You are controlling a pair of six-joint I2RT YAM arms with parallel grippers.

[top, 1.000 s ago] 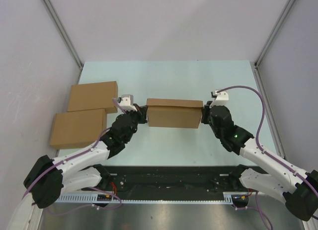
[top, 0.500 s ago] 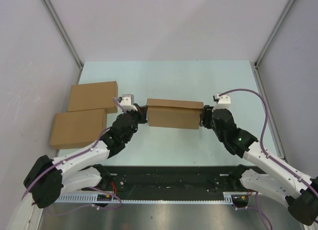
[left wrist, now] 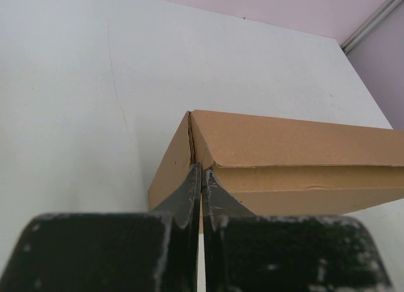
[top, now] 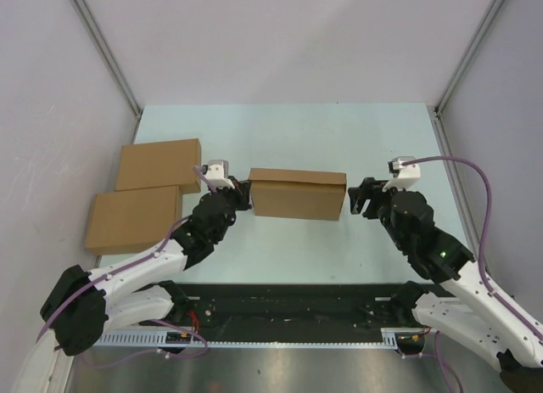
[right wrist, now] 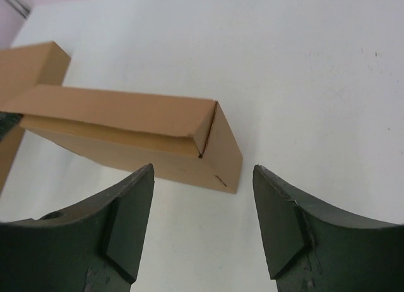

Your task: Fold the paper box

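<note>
Box: you are looking at a plain brown cardboard box (top: 299,194), shallow and rectangular, its lid lying not quite shut with a seam along the front.
Place: it is sitting mid-tabletop (top: 339,130), between the two arms.
Count: you are seeing one such box and two flat finished boxes (top: 159,165) at the left edge, the nearer one (top: 133,219) just beside the farther.
Axis: its long side is running left to right, one end facing each arm.
Left end effector (left wrist: 201,178): clenched, tips touching the box's left corner; you cannot tell whether cardboard is pinched.
Right end effector (right wrist: 202,172): jaws are standing apart, just off the right end, gripping nothing.

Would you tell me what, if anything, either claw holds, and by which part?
Nothing clearly: the right claw is open beside the box; the left claw, shut, touches its left end.
</note>
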